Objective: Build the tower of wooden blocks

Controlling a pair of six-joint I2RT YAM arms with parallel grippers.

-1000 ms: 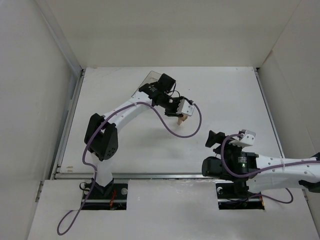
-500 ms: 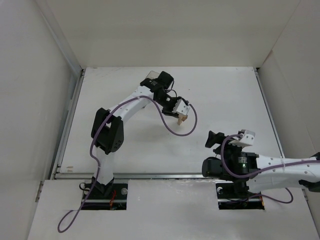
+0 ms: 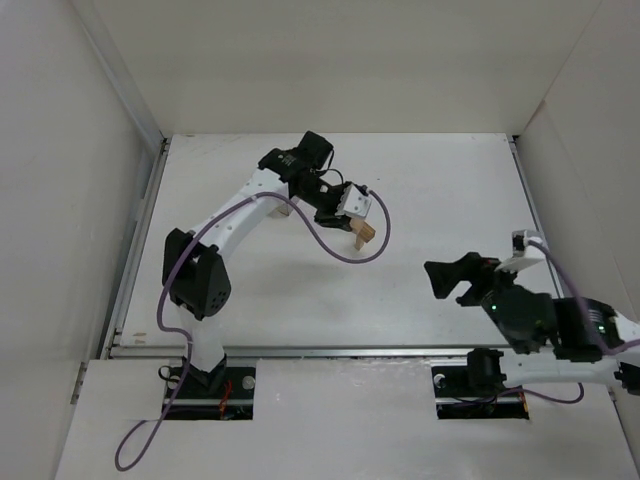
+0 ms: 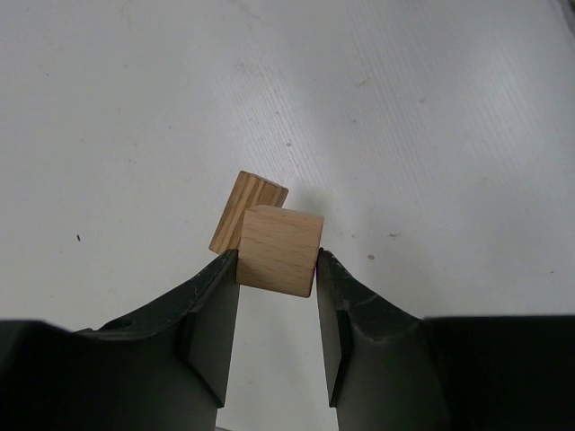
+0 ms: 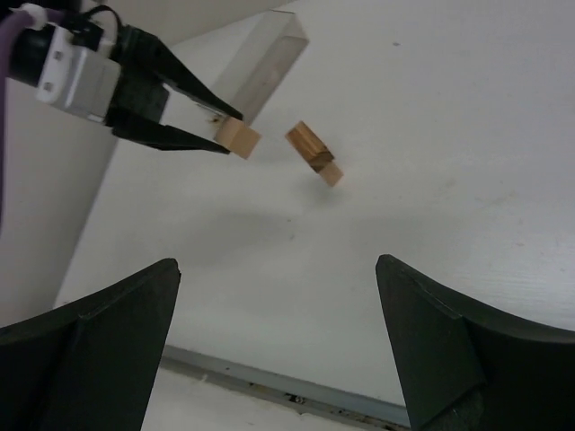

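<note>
My left gripper (image 3: 362, 231) is shut on a small light-tan wood block (image 4: 280, 251) and holds it near the middle of the table. A second wood block (image 4: 250, 212), darker with a grained end, stands on another small light block just beyond the held one. In the right wrist view the held block (image 5: 239, 139) and the second block (image 5: 314, 153) are a short gap apart. A small stacked tower shows. My right gripper (image 3: 448, 279) is wide open and empty, above the near right of the table, and also shows in the right wrist view (image 5: 278, 265).
A clear plastic box (image 5: 266, 65) lies behind the left gripper, mostly hidden by the left arm in the top view. White walls close in the table (image 3: 450, 190) on three sides. A metal rail (image 3: 320, 350) runs along the near edge.
The left arm has swung its elbow left and now covers the clear box; its gripper has stayed almost in place with the block. The right arm has lifted and shifted right.
</note>
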